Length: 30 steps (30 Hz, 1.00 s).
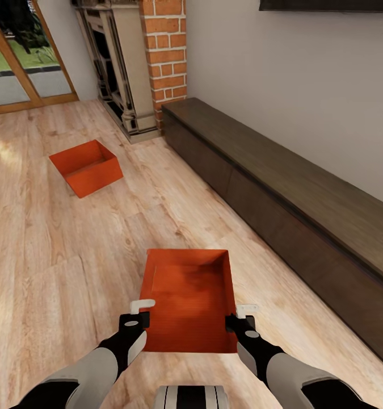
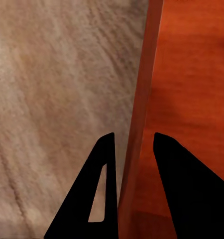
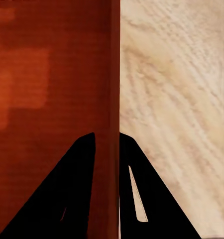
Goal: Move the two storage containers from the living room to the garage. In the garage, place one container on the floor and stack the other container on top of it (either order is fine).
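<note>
In the living room, the nearer storage container (image 1: pixel 190 298), an orange-red open-top bin, sits directly ahead of the robot over the light wood-plank floor (image 1: pixel 55 255), gripped at its two long side walls near the robot's end. The left gripper (image 1: pixel 135 316) straddles the bin's left wall; in the left wrist view its two dark fingers (image 2: pixel 94 199) stand one outside and one inside that wall, with a narrow gap visible beside the outer finger, so the jaws look closed around the wall though not tightly pressed on both faces. The right gripper (image 1: pixel 242 318) straddles the right wall, and in the right wrist view its outer finger sits against the wall's outer face, with a gap between the inner finger and the inner face. The second storage container (image 1: pixel 87 167) rests on the planks well apart, farther off to the left, near the ornate fireplace (image 1: pixel 114 68) and red brick chimney (image 1: pixel 167 54). A long dark low bench (image 1: pixel 287 193) runs along the pale wall to the right.
</note>
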### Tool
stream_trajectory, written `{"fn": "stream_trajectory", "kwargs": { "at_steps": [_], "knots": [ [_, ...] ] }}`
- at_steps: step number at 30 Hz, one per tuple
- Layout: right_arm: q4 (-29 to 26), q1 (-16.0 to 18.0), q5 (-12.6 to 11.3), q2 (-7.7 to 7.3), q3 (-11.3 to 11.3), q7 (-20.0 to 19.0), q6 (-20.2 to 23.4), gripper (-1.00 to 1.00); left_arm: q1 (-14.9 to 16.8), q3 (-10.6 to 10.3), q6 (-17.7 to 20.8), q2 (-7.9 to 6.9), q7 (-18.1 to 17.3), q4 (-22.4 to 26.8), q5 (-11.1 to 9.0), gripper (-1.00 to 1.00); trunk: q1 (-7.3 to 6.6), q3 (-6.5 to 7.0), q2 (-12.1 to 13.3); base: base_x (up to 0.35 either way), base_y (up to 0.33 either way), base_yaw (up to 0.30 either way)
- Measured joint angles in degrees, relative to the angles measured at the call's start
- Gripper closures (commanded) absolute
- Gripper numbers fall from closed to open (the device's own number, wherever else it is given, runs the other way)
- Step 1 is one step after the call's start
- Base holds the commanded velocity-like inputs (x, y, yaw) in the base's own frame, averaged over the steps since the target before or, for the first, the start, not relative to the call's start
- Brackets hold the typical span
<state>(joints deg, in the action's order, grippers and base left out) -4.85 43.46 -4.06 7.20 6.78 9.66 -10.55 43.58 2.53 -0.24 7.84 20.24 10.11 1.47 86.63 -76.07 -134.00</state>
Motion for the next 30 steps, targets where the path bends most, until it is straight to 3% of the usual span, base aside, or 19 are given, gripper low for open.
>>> {"fn": "stream_trajectory", "kwargs": {
  "at_steps": [6,30],
  "knots": [
    [0.0,0.0,0.0,0.02,-0.1,0.0,0.0,1.00,0.0,0.0,0.0,0.01,0.0,0.0,0.0,1.00,0.00,0.34,0.0,0.000,0.000,-0.137],
    [0.0,0.0,0.1,-0.05,-0.2,-0.1,-0.1,1.00,0.0,-0.1,-0.1,0.06,0.1,0.0,-0.1,1.00,0.00,0.83,0.0,0.000,0.000,-0.003]
  ]
}}
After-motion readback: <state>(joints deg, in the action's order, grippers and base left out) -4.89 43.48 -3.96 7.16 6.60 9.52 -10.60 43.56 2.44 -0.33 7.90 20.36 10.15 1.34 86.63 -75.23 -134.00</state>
